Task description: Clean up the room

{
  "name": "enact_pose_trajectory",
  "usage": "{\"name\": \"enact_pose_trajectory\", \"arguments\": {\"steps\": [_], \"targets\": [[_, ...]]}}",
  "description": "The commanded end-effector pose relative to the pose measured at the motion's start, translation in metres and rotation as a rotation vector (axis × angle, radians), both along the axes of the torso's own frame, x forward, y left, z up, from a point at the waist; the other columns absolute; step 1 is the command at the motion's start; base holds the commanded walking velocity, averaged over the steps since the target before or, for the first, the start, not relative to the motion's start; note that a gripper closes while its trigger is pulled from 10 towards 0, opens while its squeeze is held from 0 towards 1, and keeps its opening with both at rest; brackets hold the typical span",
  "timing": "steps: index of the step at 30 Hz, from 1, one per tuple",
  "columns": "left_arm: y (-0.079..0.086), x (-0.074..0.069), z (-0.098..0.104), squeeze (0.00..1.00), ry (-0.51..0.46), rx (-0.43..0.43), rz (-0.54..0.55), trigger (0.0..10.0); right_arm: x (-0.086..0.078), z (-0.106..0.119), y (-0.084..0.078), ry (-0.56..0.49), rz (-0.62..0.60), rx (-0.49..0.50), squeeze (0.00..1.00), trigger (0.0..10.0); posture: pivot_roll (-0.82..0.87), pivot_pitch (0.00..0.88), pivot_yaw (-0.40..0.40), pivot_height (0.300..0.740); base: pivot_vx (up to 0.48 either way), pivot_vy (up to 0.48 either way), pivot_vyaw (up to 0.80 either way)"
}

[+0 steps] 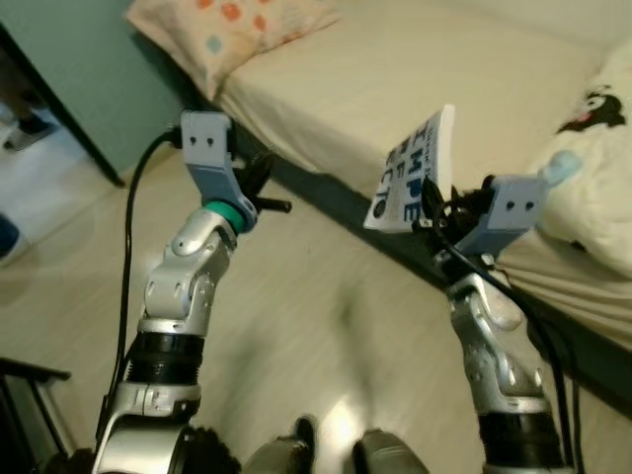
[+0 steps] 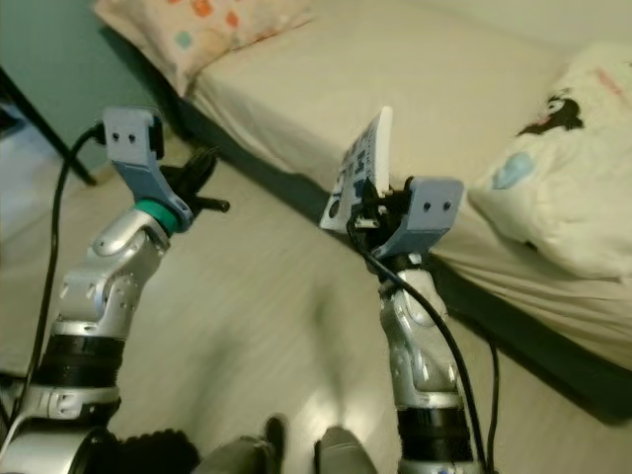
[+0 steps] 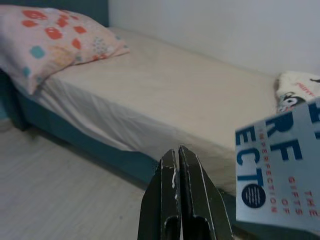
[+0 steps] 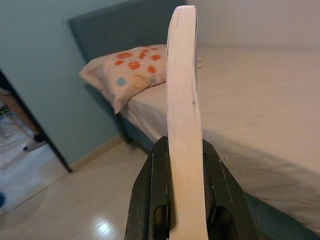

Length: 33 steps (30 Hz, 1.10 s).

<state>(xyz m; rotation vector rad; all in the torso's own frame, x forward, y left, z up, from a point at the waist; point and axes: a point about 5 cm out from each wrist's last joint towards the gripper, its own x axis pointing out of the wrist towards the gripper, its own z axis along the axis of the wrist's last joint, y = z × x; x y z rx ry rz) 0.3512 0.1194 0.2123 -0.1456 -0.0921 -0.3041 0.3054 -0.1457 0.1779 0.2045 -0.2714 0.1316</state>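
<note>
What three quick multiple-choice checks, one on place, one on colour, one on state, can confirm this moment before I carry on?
1. Where is the book?
A. On the floor
B. Held up by the right tool beside the bed
C. On the pillow

2. What colour is the book cover's large lettering?
A. Blue
B. Green
C. Yellow

3. How is the left tool?
A. Clamped on the book
B. Wide open
C. Shut on nothing

Answers: 1 B, its fingers pinch the book's edge in the right wrist view. 2 A, blue letters on white. 3 C, the fingers meet with nothing between.
</note>
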Motion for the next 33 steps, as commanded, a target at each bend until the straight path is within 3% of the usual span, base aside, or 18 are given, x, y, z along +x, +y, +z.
{"name": "enact_pose_trajectory", "arguments": {"steps": [1,9,11,33], "targets": [[0.004,-0.001,-0.012,0.0,0.021,0.036,0.014,10.0,-0.002,-0.005,0.003,0.002,0.007,0.037,0.0,10.0,-0.15,0.077,0.113,0.74,0.48,0.0,0.0],[0.001,-0.006,-0.032,0.0,0.05,0.097,-0.002,10.0,-0.015,-0.063,0.018,0.185,0.039,0.034,0.0,10.0,-0.15,0.085,0.114,0.74,0.48,0.0,0.0],[0.001,-0.006,-0.034,0.0,0.054,0.1,-0.003,10.0,-0.018,-0.068,0.02,0.2,0.041,0.035,0.0,10.0,-0.15,0.085,0.114,0.74,0.48,0.0,0.0],[-0.005,-0.012,-0.047,0.0,0.072,0.131,-0.025,10.0,-0.021,-0.079,0.032,0.217,0.071,0.03,0.0,10.0,-0.15,0.091,0.113,0.74,0.48,0.0,0.0]]}}
